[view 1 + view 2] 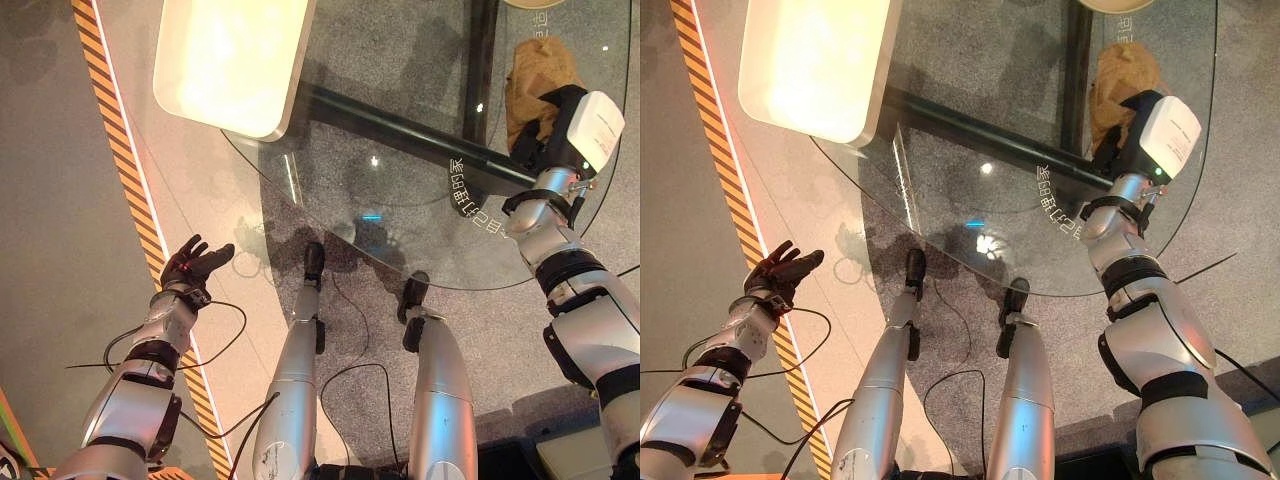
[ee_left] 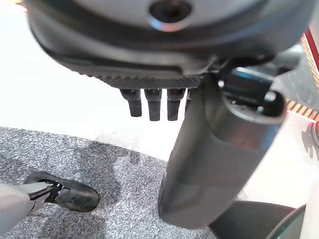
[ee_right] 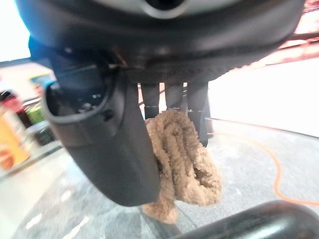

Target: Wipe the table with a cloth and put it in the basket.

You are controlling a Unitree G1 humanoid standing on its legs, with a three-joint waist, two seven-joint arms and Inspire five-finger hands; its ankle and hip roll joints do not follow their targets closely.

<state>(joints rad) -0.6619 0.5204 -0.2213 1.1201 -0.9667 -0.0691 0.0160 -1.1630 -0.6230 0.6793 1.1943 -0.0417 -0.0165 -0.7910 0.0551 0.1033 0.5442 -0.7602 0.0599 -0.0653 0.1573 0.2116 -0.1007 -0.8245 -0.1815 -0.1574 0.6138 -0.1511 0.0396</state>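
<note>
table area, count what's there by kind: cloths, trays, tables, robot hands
cloth: 1, tan, bunched in the right hand
white tray: 1, on the table
glass table: 1
robot hands: 2, with the left hand open, off the table
total: 5

Head stereo overhead; wrist close-ups.

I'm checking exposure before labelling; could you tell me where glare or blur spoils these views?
Left eye view: the white tray is blown out by glare and lamp spots glint on the glass table. Right wrist view: the right hand is blurred, the cloth it grips sharper. Left wrist view: the left hand is soft.
</note>
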